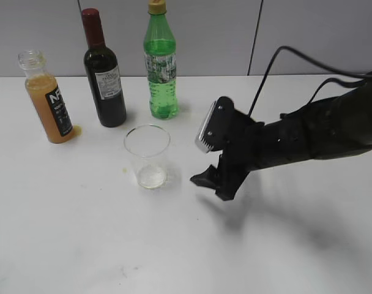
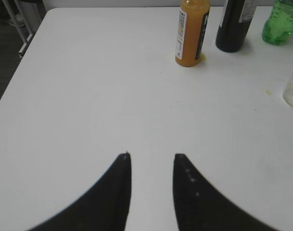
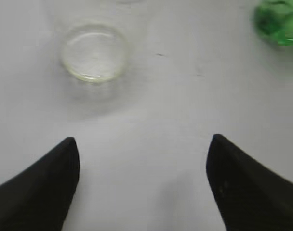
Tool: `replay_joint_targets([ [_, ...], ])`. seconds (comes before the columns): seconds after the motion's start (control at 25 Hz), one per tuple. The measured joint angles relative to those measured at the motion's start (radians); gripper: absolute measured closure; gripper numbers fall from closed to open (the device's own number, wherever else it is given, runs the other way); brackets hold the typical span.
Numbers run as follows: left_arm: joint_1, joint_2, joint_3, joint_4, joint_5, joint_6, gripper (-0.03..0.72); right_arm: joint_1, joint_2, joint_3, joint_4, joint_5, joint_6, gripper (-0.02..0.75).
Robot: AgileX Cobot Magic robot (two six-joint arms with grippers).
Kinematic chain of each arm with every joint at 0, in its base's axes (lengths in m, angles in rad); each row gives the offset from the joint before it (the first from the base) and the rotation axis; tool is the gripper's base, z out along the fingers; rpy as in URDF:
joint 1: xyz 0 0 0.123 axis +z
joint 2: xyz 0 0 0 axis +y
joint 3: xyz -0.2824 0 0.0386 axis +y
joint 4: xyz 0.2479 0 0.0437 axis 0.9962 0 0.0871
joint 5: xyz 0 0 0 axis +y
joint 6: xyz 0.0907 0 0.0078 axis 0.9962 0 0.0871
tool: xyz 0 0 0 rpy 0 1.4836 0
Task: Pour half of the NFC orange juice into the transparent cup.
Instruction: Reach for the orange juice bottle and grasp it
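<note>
Item: NFC orange juice (image 1: 48, 101). Standing uncapped at the back left of the bench (image 1: 82, 245), beside the dark wine bottle (image 1: 103, 73); roughly two-thirds full. A small orange smear at its base.

Item: transparent cup (image 1: 147, 156). Upright, mid-bench, in front of the green soda bottle (image 1: 160, 64); no juice visible inside.

Item: my right end effector (image 1: 212, 184). Released, jaws wide apart, low over the bench just right of the cup.

Item: my left end effector (image 2: 151, 159). Released, empty, well short of the juice.

Status, by my reckoning: pouring not begun; bottle ungrasped. Grasp, tilt and half-pour all outstanding.
</note>
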Motion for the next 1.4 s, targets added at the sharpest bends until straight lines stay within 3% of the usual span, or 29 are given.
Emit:
replay_joint_targets([
  [0.12, 0.0, 0.0, 0.0, 0.0, 0.0, 0.0, 0.449, -0.048, -0.089, 0.0, 0.006, 0.087, 0.01, 0.113],
  [0.24, 0.0, 0.0, 0.0, 0.0, 0.0, 0.0, 0.449, -0.091, -0.176, 0.0, 0.084, 0.222, 0.013, 0.125],
  [0.56, 0.0, 0.0, 0.0, 0.0, 0.0, 0.0, 0.449, -0.128, -0.268, -0.148, 0.384, 0.919, 0.015, 0.16],
  [0.68, 0.0, 0.0, 0.0, 0.0, 0.0, 0.0, 0.449, -0.147, -0.268, -0.256, 0.516, 1.075, -0.025, 0.161],
  [0.8, 0.0, 0.0, 0.0, 0.0, 0.0, 0.0, 0.449, -0.203, -0.268, -0.362, 0.751, 1.136, -0.175, 0.161],
  [0.92, 0.0, 0.0, 0.0, 0.0, 0.0, 0.0, 0.449, -0.306, -0.268, -0.461, 1.064, 1.211, -0.341, 0.161],
  [1.04, 0.0, 0.0, 0.0, 0.0, 0.0, 0.0, 0.449, -0.413, -0.268, -0.537, 1.232, 1.303, -0.422, 0.161],
  [1.24, 0.0, 0.0, 0.0, 0.0, 0.0, 0.0, 0.449, -0.53, -0.269, -0.609, 1.278, 1.526, -0.468, 0.162],
  [1.4, 0.0, 0.0, 0.0, 0.0, 0.0, 0.0, 0.449, -0.553, -0.295, -0.605, 1.277, 1.636, -0.504, 0.164],
])
